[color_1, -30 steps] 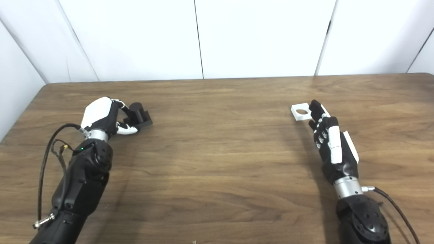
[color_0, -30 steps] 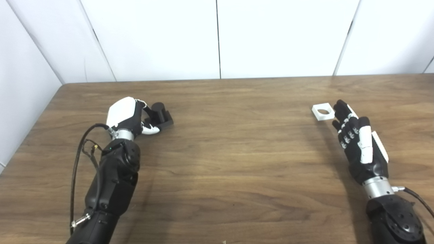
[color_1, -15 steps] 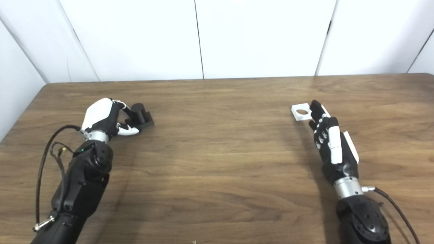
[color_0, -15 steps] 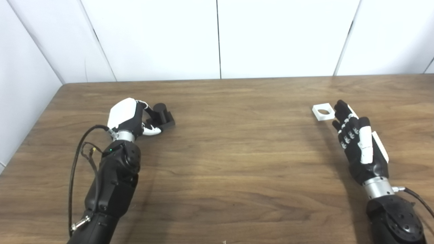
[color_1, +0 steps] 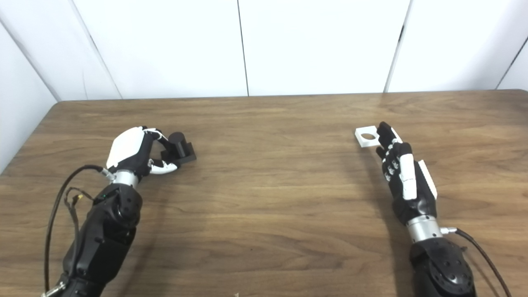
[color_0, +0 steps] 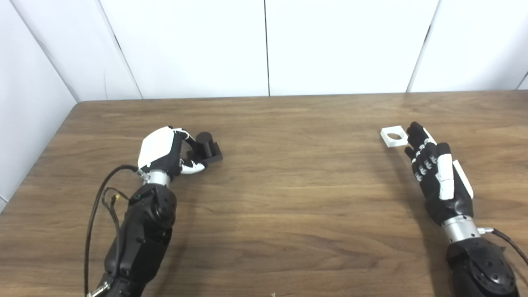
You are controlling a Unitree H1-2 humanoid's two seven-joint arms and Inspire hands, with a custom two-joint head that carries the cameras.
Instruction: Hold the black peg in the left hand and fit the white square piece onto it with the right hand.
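Gripping the black peg [color_0: 205, 144] on the counter's [color_0: 288, 198] left side, the left hand [color_0: 165, 150] has its half done, while the right hand [color_0: 433, 173] lies open-fingered, fingertips just beside the white square piece [color_0: 392, 135], far right, not yet picked up or fitted.

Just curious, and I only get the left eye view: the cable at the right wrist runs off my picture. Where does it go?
Observer: In the right eye view the cable leaves the wrist below the right hand and curves down to the picture's bottom edge.
Operator: Does it lie on the table?
Observer: I cannot tell. That view does show a wider strip of bare table right of the arm than yours.
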